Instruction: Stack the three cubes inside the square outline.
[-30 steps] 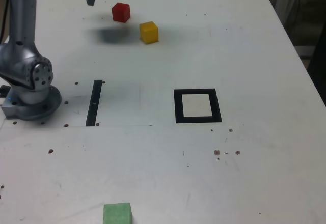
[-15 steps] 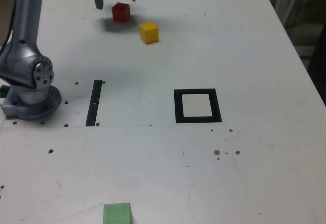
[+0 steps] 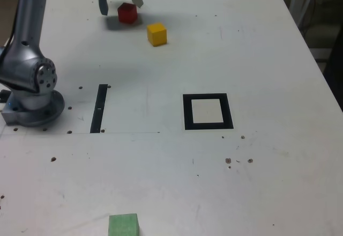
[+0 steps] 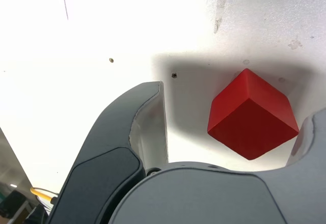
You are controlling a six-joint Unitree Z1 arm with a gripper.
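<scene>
My tool (image 3: pixel 119 1) has dropped over the past second from above the far bench (image 3: pixel 257 59) to straddle the red cube (image 3: pixel 127 13), jaws spread wide and gripping nothing, so the first pick looks close. The yellow cube (image 3: pixel 157 34) sits just beside it, the green cube (image 3: pixel 124 226) at the near edge, the square outline (image 3: pixel 208 111) empty mid-bench. My wrist view alone shows the red cube (image 4: pixel 252 114) turned corner-on between my fingers (image 4: pixel 147 127), touching neither.

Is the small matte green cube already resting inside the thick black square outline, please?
No, the small matte green cube sits near the exterior view's bottom edge, well apart from the thick black square outline, whose white centre is bare.
</scene>
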